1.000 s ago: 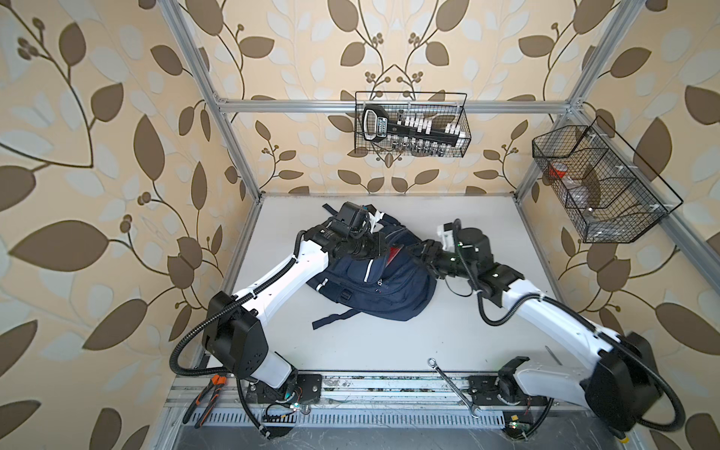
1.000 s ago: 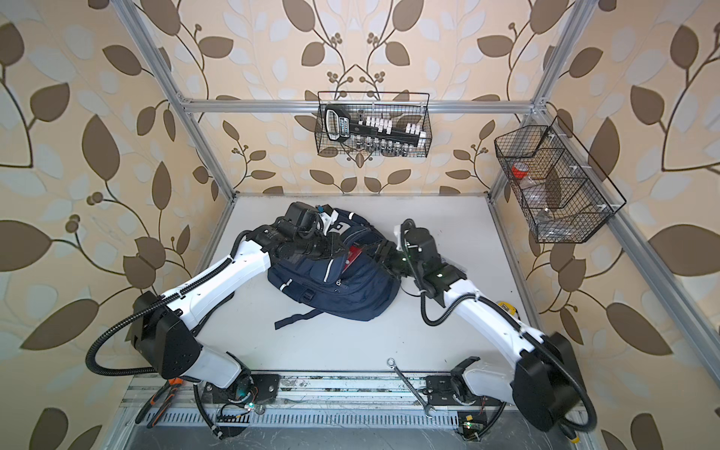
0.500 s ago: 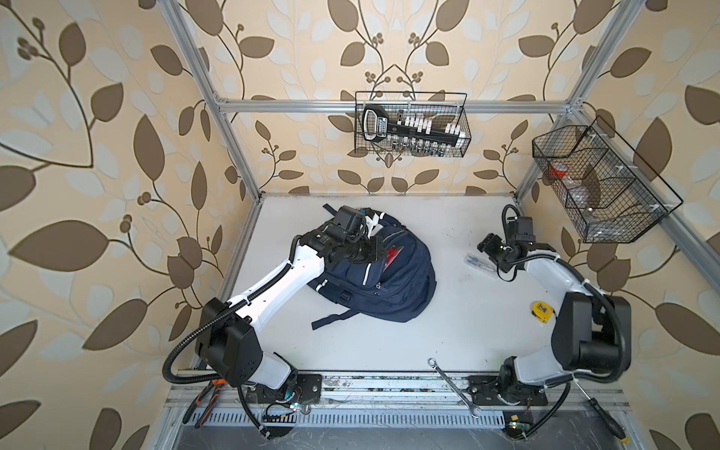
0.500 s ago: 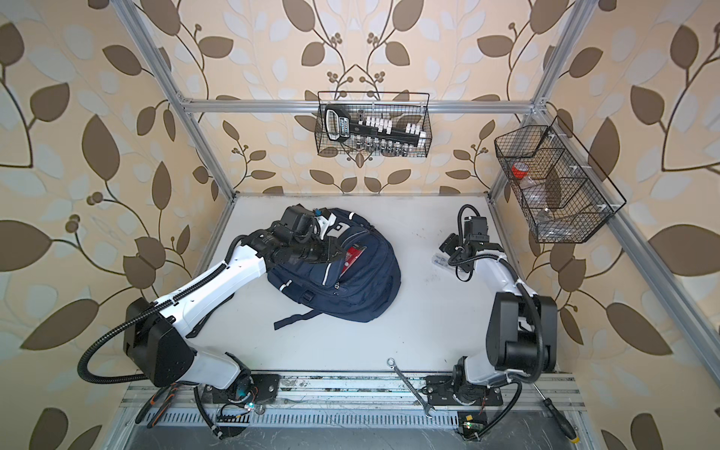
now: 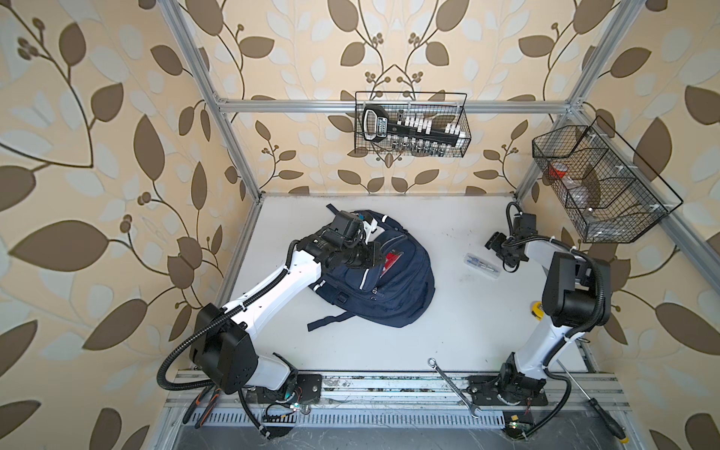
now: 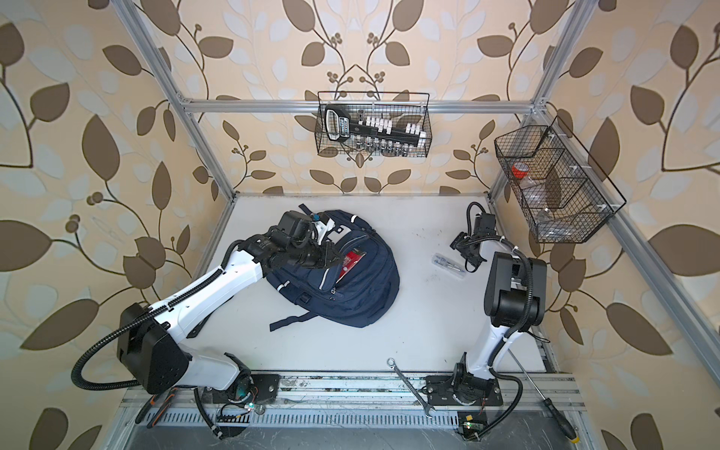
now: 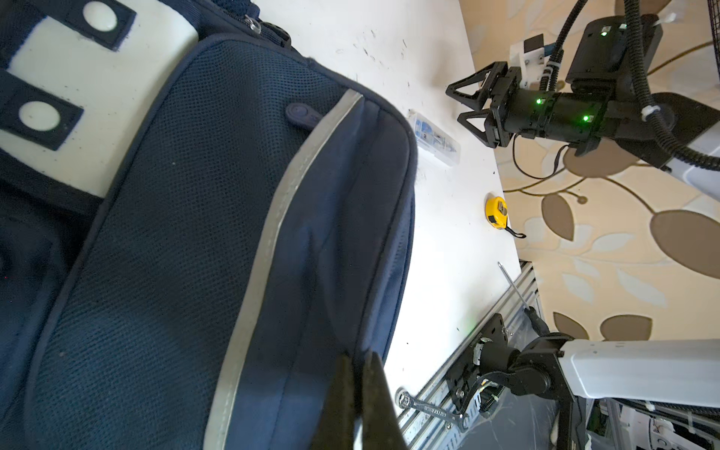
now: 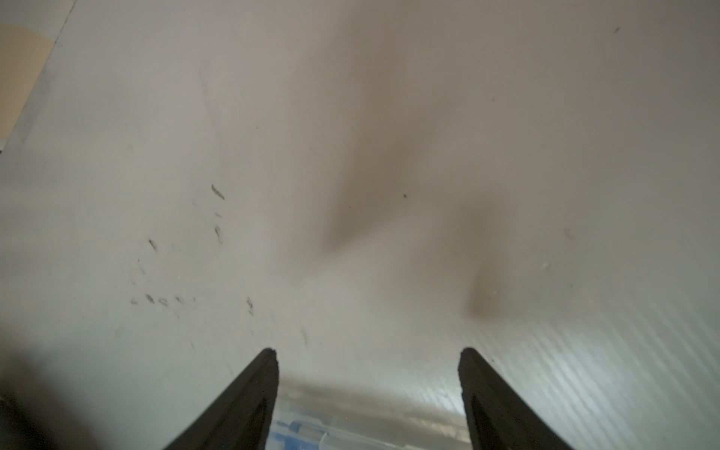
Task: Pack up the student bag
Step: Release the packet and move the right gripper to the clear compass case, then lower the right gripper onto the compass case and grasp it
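student bag (image 5: 397, 288): soft, floppy; hold at opening hem | left pincer (image 7: 358, 356): pinching it there | right pincer (image 8: 369, 352): spread

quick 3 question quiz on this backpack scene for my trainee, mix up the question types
1. True or false: the right pincer is clamped on the clear case.
2. The item showing in the student bag opening is: A red, B green, C yellow.
3. Short answer: name the all-metal tool lying across the front rail.
Key: 1 false, it stands open. 2 A. 3 the wrench.
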Available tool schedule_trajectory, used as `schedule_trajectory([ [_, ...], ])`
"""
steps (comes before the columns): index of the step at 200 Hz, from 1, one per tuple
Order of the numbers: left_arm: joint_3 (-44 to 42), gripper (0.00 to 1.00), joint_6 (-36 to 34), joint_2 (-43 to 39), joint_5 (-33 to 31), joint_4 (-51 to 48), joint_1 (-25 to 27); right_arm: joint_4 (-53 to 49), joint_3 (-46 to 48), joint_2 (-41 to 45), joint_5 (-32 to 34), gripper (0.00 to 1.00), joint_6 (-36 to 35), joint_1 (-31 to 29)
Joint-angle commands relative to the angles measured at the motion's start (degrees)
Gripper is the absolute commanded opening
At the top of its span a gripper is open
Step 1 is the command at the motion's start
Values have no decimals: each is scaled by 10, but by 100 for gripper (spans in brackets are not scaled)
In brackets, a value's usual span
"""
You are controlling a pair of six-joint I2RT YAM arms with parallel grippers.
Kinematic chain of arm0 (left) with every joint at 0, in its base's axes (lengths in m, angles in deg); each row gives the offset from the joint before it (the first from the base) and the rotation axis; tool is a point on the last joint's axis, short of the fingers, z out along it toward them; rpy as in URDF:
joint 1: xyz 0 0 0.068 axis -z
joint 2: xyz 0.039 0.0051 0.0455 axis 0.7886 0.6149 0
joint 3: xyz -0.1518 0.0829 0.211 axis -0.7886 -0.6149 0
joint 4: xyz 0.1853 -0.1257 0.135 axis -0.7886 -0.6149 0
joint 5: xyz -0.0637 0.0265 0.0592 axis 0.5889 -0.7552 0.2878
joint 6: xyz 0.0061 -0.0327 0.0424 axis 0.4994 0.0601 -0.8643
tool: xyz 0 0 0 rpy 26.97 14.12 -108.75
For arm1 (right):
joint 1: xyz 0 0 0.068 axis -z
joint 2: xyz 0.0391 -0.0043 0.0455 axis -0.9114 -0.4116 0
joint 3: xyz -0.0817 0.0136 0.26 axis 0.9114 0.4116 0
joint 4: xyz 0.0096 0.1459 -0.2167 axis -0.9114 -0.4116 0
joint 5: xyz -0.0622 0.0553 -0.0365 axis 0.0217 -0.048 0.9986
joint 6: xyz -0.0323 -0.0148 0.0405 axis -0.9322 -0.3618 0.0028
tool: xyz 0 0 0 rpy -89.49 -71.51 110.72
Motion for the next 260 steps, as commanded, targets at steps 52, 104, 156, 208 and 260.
schedule_trajectory([
  [52,35,0,-9,-21,9,-4,-10,-15,102,103,-76,73,40,-53],
  [104,38,0,-7,-23,10,-8,-30,-21,177,161,-47,72,59,-140],
  [156,34,0,-7,-28,15,-10,-38,-93,147,165,73,70,2,-198],
  [208,38,0,-3,-22,19,-6,-38,-100,96,141,136,77,-36,-141],
  [260,33,0,-2,-25,21,-8,-39,-62,71,62,79,75,-48,-106],
])
